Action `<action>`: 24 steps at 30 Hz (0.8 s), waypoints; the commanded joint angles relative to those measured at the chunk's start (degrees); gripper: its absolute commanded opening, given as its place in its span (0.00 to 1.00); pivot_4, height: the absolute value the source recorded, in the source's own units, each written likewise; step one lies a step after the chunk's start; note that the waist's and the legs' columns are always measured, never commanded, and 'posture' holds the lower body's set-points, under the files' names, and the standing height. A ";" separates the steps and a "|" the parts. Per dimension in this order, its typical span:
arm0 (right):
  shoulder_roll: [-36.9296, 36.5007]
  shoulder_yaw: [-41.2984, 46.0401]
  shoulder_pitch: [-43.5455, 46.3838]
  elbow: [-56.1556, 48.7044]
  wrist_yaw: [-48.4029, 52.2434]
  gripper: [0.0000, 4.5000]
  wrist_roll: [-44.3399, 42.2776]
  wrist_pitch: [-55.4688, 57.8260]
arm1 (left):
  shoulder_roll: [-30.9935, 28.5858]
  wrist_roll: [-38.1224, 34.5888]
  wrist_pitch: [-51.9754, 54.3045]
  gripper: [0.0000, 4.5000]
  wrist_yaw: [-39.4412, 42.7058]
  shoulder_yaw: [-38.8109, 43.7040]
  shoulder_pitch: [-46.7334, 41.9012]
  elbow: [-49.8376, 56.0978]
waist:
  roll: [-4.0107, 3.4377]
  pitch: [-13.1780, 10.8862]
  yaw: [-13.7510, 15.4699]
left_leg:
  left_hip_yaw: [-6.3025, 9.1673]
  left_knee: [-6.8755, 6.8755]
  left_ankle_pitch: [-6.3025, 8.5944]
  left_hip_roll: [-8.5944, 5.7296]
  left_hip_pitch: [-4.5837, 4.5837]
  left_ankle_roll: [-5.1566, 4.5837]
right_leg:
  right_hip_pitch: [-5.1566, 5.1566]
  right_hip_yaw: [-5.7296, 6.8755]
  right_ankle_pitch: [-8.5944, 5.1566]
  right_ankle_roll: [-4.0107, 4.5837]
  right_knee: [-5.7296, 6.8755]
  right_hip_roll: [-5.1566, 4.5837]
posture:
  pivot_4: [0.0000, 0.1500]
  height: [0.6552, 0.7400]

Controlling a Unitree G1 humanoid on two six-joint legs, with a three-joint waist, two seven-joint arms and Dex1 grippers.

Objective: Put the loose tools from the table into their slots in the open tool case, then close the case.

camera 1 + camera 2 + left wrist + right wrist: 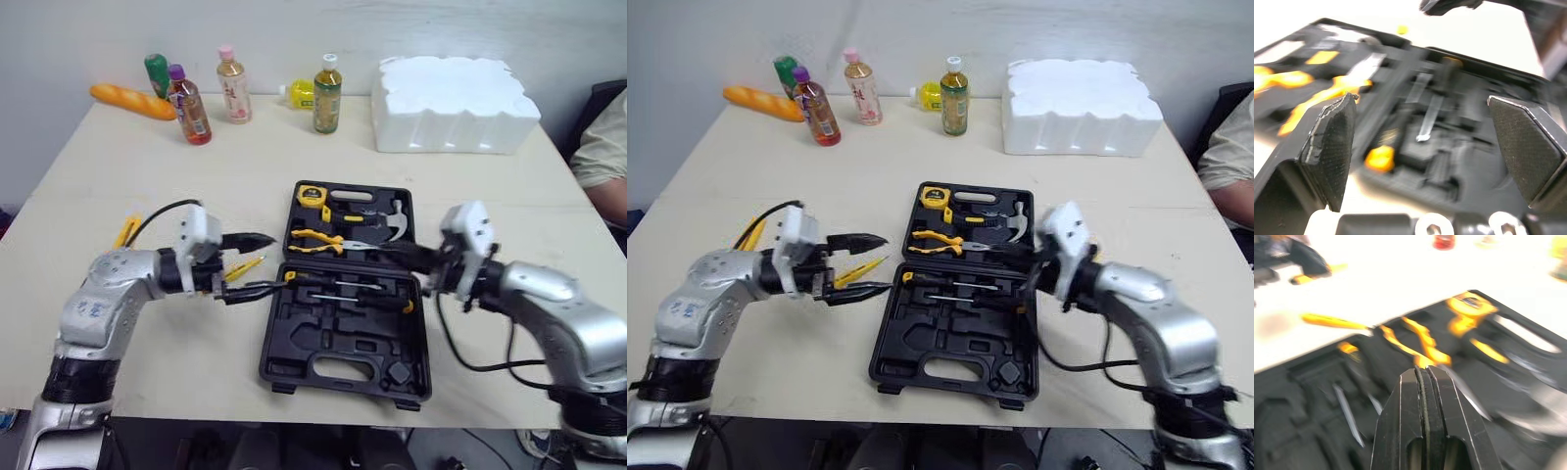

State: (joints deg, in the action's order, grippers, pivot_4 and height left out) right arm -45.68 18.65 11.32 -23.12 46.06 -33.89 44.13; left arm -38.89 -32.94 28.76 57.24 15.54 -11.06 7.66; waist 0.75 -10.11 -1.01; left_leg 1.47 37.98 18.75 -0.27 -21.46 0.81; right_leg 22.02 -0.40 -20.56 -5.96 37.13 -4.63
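Observation:
The black tool case [294,367] lies open at the table's middle. Its far half holds a tape measure [312,195], yellow-handled pliers [315,238] and a hammer [395,223]. Screwdrivers [343,286] lie in the near half. A loose yellow tool [243,266] lies on the table just left of the case. My left gripper [266,262] is open, its fingers [1332,147] spread either side of that tool and pointing at the case's left edge. Over the case's hinge line on the right, my right gripper [384,251] is shut with nothing in it; its fingertips [1422,377] are pressed together.
Several bottles [327,94] and a bread loaf [132,101] stand along the far edge. A white foam block [453,103] sits at the far right. A yellow-handled item [127,230] lies by my left arm. A person's sleeve [602,147] shows at the right edge.

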 commanded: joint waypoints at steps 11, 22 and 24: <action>-17.14 23.48 -18.76 18.17 17.93 0.98 5.05 -8.70 | -11.76 -0.28 -4.32 1.00 -0.23 34.97 26.48 -22.81 | -0.05 -0.04 -0.45 | -0.04 -0.13 0.32 0.05 0.44 -0.40 | -0.45 -0.01 -0.05 0.09 -0.58 -0.07 | 1.00 1.00; -19.96 27.96 -20.33 36.71 20.40 0.98 11.23 -21.50 | -20.90 6.51 -21.87 1.00 -1.02 32.62 19.06 -50.33 | -0.35 0.01 -0.62 | -0.24 -0.94 0.32 -0.04 0.52 -0.42 | -0.33 0.07 0.07 0.21 -1.13 -0.42 | 1.00 1.00; -19.76 27.70 -20.05 36.54 20.51 0.98 11.13 -21.93 | -21.04 6.51 -21.95 1.00 -1.05 31.60 17.62 -50.67 | -0.35 0.01 -0.79 | -0.24 -0.97 0.29 -0.01 0.49 -0.36 | -0.23 0.12 0.07 0.20 -1.06 -0.39 | 1.00 1.00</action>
State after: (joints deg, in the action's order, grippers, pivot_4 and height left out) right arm -64.43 45.28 -9.23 13.92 66.14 -22.48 23.36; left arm -59.21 -26.51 7.56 56.01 46.61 6.68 -43.03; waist 0.40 -10.10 -1.80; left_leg 1.16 37.02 19.04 -0.27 -20.99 0.46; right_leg 21.87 -0.29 -20.49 -5.76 36.12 -5.01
